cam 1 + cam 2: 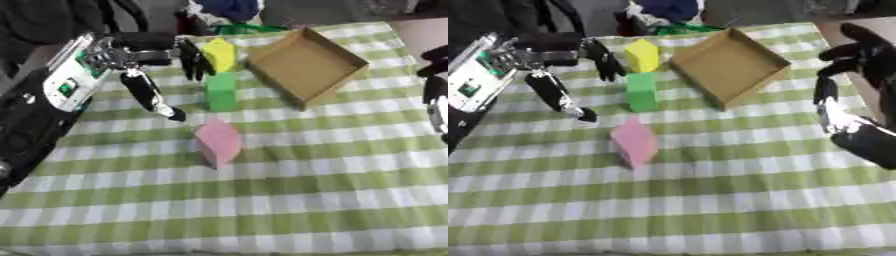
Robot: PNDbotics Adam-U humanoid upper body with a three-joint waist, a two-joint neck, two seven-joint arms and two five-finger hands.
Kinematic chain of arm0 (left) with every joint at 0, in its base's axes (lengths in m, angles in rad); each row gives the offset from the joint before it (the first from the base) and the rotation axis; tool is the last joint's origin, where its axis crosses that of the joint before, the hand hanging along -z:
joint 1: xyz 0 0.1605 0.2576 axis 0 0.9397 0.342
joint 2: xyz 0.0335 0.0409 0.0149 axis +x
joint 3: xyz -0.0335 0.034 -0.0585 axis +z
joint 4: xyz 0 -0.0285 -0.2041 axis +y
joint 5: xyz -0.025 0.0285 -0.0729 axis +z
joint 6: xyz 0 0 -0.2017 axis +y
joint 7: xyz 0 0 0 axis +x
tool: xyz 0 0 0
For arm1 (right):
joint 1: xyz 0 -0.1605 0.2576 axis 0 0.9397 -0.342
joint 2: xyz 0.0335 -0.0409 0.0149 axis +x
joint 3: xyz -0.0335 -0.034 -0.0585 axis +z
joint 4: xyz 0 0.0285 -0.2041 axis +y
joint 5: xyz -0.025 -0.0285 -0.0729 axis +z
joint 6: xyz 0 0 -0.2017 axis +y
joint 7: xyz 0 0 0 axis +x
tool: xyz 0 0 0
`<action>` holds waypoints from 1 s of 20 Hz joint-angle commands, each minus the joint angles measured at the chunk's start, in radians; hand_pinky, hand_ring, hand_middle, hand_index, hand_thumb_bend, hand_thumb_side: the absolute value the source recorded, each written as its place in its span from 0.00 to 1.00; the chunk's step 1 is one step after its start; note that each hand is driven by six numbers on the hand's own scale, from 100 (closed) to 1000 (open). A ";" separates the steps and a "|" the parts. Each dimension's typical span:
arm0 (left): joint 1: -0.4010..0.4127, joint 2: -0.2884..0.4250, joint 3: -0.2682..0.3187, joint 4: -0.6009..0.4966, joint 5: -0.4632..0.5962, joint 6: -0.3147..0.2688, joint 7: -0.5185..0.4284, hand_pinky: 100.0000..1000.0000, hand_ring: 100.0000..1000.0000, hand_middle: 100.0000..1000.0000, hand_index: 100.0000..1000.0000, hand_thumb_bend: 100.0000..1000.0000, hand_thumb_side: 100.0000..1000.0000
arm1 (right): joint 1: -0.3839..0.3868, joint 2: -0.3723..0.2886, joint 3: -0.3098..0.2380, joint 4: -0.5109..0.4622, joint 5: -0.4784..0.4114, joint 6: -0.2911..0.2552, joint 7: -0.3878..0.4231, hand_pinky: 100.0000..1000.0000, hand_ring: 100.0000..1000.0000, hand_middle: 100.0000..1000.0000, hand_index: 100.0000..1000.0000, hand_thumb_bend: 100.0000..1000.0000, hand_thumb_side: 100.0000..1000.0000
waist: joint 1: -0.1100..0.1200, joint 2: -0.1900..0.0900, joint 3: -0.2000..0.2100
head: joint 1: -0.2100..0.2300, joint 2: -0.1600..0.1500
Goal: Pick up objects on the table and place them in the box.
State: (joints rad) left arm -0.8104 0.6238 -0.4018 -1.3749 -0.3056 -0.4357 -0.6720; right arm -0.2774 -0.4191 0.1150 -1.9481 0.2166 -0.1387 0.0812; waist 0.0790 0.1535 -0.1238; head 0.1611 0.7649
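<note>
A pink block [219, 143] lies mid-table on the green checked cloth. Behind it stands a green block [222, 91], and a yellow block [220, 54] sits just beyond that. The brown cardboard box [308, 67] rests tilted at the back right with nothing inside that I can see. My left hand [147, 60] hovers left of the green and yellow blocks, open, fingers pointing down beside the yellow block and thumb stretched toward the pink one; it holds nothing. My right hand [852, 65] hangs at the right edge, open, apart from everything.
The checked tablecloth [262, 200] covers most of the table, with broad bare cloth in front of the pink block. Dark and blue items [229, 10] lie past the far edge. The table's right edge [868, 30] runs near my right hand.
</note>
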 commanded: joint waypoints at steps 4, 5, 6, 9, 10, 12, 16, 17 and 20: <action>-0.055 -0.009 -0.049 0.040 0.037 -0.075 -0.173 0.66 0.58 0.57 0.83 0.51 0.06 | -0.008 -0.021 -0.001 -0.009 -0.002 -0.002 0.004 0.82 0.63 0.68 0.96 0.00 0.35 | 0.000 -0.016 -0.004 | 0.002 0.005; -0.059 -0.012 -0.053 0.047 0.038 -0.080 -0.199 0.67 0.59 0.57 0.83 0.52 0.06 | -0.008 -0.021 -0.001 -0.009 -0.002 -0.003 0.005 0.82 0.63 0.68 0.96 0.00 0.35 | 0.000 -0.017 -0.004 | 0.002 0.005; -0.061 -0.015 -0.058 0.052 0.038 -0.085 -0.218 0.67 0.59 0.57 0.83 0.52 0.06 | -0.008 -0.021 0.000 -0.009 -0.002 -0.003 0.005 0.82 0.63 0.68 0.96 0.00 0.35 | 0.000 -0.017 -0.005 | 0.002 0.005; -0.065 -0.022 -0.072 0.064 0.027 -0.105 -0.233 0.68 0.60 0.59 0.84 0.57 0.06 | -0.007 -0.021 -0.001 -0.008 -0.002 -0.003 0.005 0.82 0.63 0.68 0.96 0.00 0.35 | 0.001 -0.018 -0.006 | 0.002 0.005; -0.066 -0.023 -0.077 0.066 0.018 -0.114 -0.234 0.69 0.60 0.59 0.84 0.58 0.06 | -0.007 -0.021 -0.001 -0.008 -0.002 -0.003 0.005 0.82 0.63 0.68 0.96 0.00 0.35 | 0.001 -0.019 -0.006 | 0.002 0.005; -0.068 -0.027 -0.086 0.069 -0.003 -0.133 -0.235 0.70 0.61 0.61 0.84 0.60 0.05 | -0.008 -0.021 0.000 -0.008 -0.003 -0.003 0.005 0.82 0.63 0.68 0.96 0.00 0.35 | 0.001 -0.019 -0.006 | 0.002 0.005; -0.067 -0.038 -0.107 0.075 -0.041 -0.174 -0.235 0.71 0.62 0.61 0.85 0.61 0.05 | -0.008 -0.021 0.000 -0.007 -0.003 -0.003 0.006 0.82 0.63 0.68 0.96 0.00 0.35 | 0.002 -0.020 -0.007 | 0.002 0.005; -0.066 -0.041 -0.113 0.079 -0.046 -0.182 -0.235 0.71 0.62 0.61 0.85 0.62 0.05 | -0.008 -0.020 0.000 -0.007 -0.003 -0.003 0.006 0.82 0.63 0.68 0.96 0.00 0.35 | 0.003 -0.020 -0.008 | 0.002 0.005; -0.064 -0.045 -0.128 0.093 -0.060 -0.204 -0.235 0.71 0.62 0.62 0.85 0.63 0.05 | -0.008 -0.020 0.001 -0.006 -0.003 -0.003 0.006 0.82 0.63 0.68 0.96 0.00 0.35 | 0.003 -0.021 -0.008 | 0.001 0.005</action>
State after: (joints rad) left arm -0.8546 0.5633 -0.5297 -1.2803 -0.3588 -0.4138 -0.6939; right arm -0.2760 -0.4194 0.1175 -1.9469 0.2166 -0.1409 0.0870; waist 0.0850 0.1508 -0.1308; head 0.1612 0.7649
